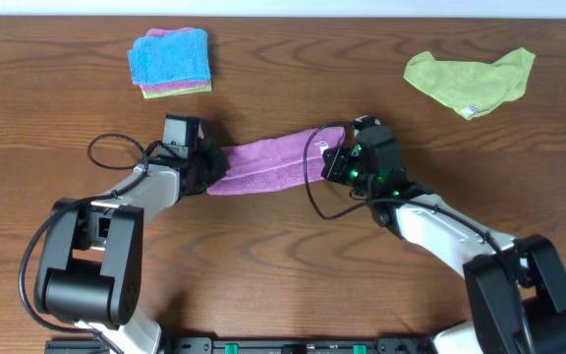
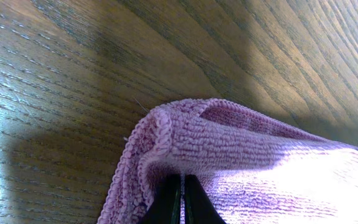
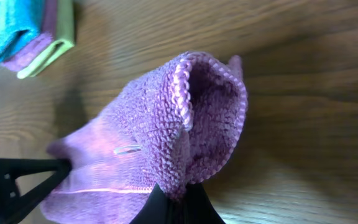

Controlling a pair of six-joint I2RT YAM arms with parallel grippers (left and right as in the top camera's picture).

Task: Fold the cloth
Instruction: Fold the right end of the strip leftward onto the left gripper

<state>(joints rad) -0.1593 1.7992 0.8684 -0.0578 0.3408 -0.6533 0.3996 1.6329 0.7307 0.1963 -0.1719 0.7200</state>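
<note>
Both left fingers [image 2: 170,204] and right fingers [image 3: 166,211] tight on cloth [image 1: 273,162].

- The table [image 1: 263,265] is dark brown wood with a plain grain that runs left to right.
- At the far left lies a stack of folded cloths [image 1: 170,59]. A bright blue one is on top, with pink and lime-green edges showing beneath it.
- At the far right lies a lime-green cloth [image 1: 470,79], crumpled and loosely spread, well apart from the stack.
- In the middle a purple cloth [image 1: 273,164] stretches left to right as a narrow band. Only the right end is raised, and whether its middle rests on the wood cannot be told.
</note>
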